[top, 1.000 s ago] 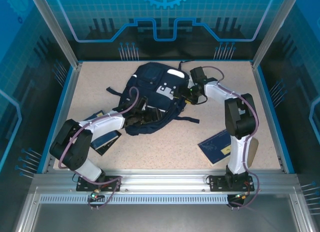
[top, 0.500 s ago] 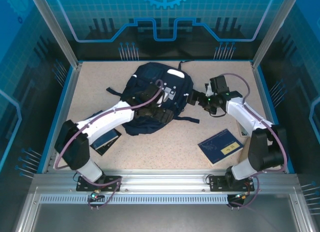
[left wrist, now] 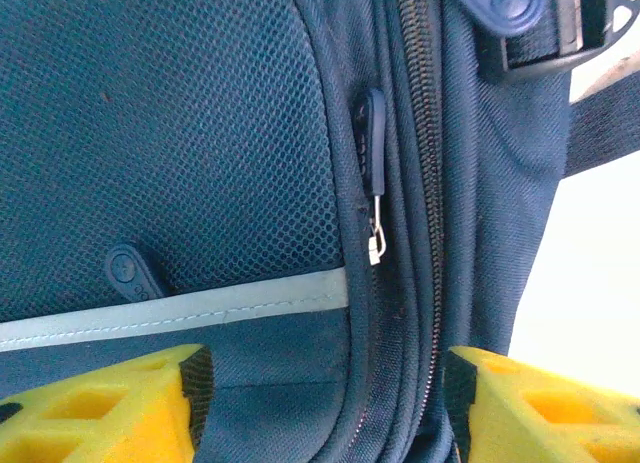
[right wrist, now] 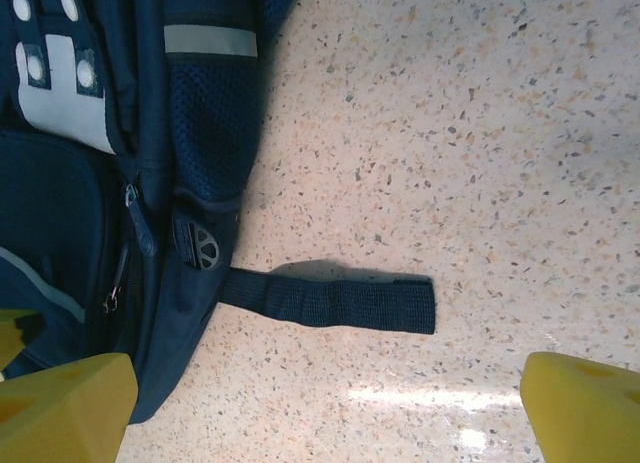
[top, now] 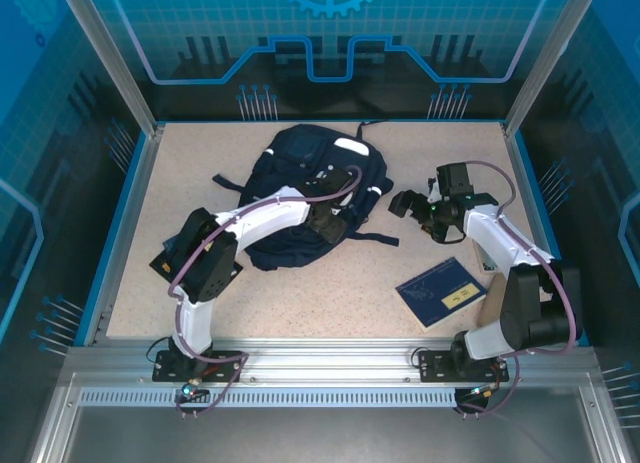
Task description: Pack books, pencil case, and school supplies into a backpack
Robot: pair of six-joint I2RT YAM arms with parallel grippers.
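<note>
Backpack [top: 300, 168], one, lies between two books [top: 447, 291]; left end effector [left wrist: 320, 403] and right end effector [right wrist: 325, 408] spread apart.

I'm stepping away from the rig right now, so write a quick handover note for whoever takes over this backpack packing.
Left gripper: open, over the backpack at its zipper pull.
Right gripper: open, empty, above the table beside the backpack, over a loose strap.
One book lies on the table by the right arm's base; a second book is partly hidden under the left arm.
Done: nothing visibly packed; the zipper looks shut.
Left: open the backpack, load both books and the other supplies.
</note>
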